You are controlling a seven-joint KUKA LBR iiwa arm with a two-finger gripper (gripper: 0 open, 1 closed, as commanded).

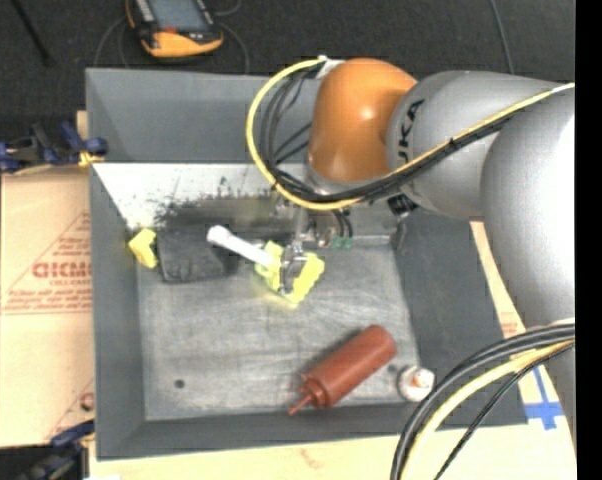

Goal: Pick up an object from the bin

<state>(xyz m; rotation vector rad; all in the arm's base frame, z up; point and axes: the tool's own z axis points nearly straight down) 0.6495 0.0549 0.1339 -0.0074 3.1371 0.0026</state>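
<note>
My gripper (299, 264) is low in the middle of the bin, pressed down onto a yellow thing with a white handle (239, 245). The handle sticks out to the left of the gripper; the yellow part shows on both sides of it and below it. A black block (190, 253) lies just left of the handle's end. Whether the yellow thing is gripped cannot be made out.
A small yellow block (143, 248) lies against the left wall. A red-brown squeeze bottle (346, 368) lies slanted near the front right, and a small white and orange thing (416, 380) sits in the front right corner. The arm, with its orange cover and cables, hangs over the bin's back right.
</note>
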